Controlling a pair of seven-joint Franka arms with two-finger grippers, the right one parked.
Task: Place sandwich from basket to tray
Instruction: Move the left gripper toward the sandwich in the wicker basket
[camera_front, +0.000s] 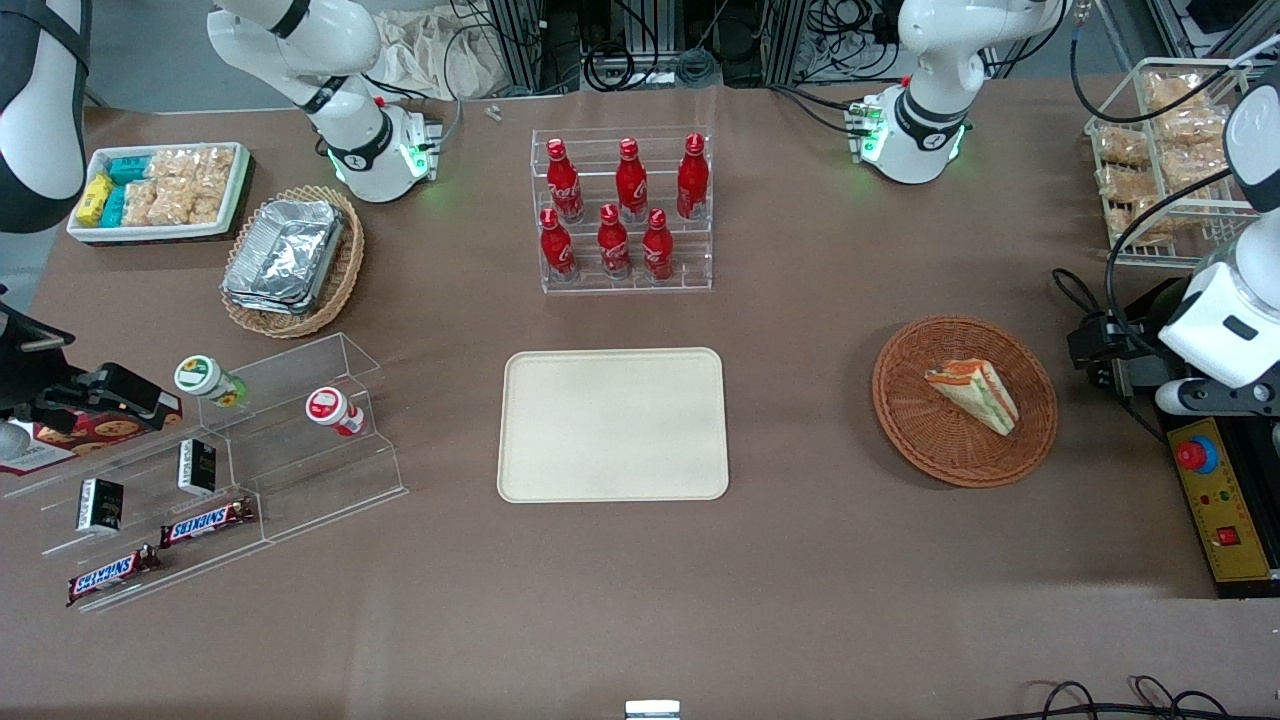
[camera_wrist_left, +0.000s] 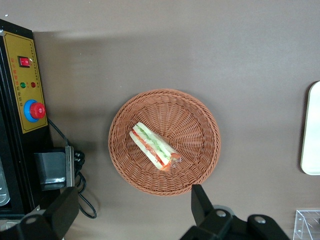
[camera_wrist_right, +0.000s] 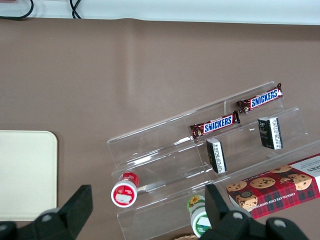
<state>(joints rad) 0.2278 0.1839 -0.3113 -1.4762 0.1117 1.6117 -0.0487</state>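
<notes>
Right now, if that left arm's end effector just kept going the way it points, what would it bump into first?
Probably the basket: the open end effector hangs above its rim, so it would likely meet wicker before the sandwich. Depth is hard to judge.

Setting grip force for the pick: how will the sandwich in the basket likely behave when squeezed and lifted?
The sandwich looks like soft bread over layered filling, so it will probably compress and could shed layers. It lies flat in the basket, unlikely to roll. The gripper, open, hovers above.
</notes>
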